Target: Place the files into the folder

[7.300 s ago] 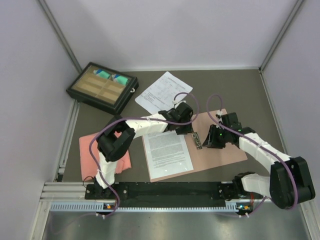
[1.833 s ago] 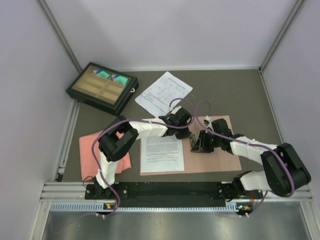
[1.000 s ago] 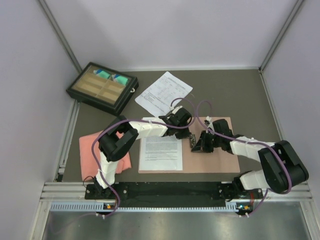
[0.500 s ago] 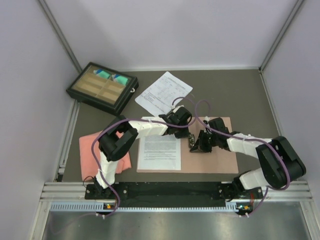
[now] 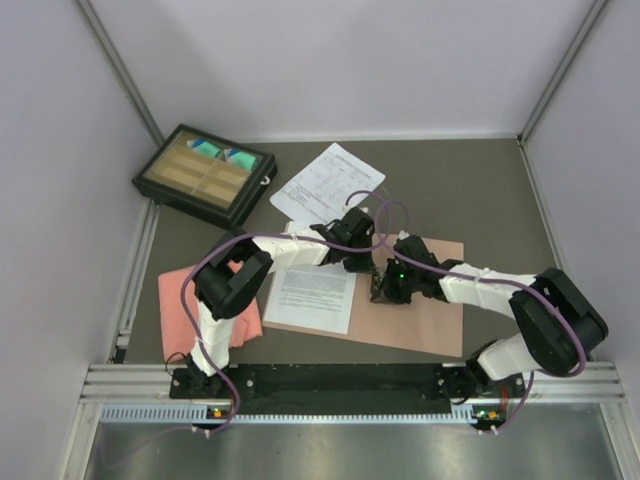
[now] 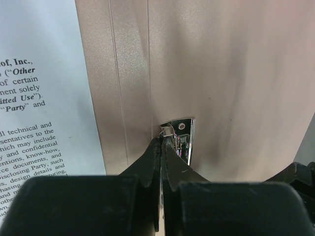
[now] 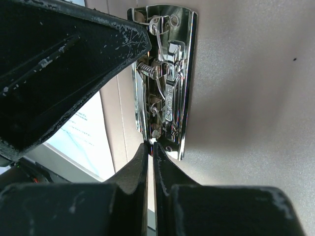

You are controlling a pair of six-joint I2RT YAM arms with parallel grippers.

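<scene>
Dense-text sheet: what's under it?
The dense-text sheet lies on the open pink folder, beside its metal clip. Anything else beneath the paper is covered.

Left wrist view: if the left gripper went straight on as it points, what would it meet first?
Likely the chrome clip on the folder, just ahead of the left gripper; contact is unclear.

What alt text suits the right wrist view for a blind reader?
A shiny chrome spring clip fixed to a pinkish-tan card folder sits top centre, with the right hand shut, its black fingertips at the clip's lower end. The black left hand crowds the upper left, and a white printed sheet shows lower left.
</scene>
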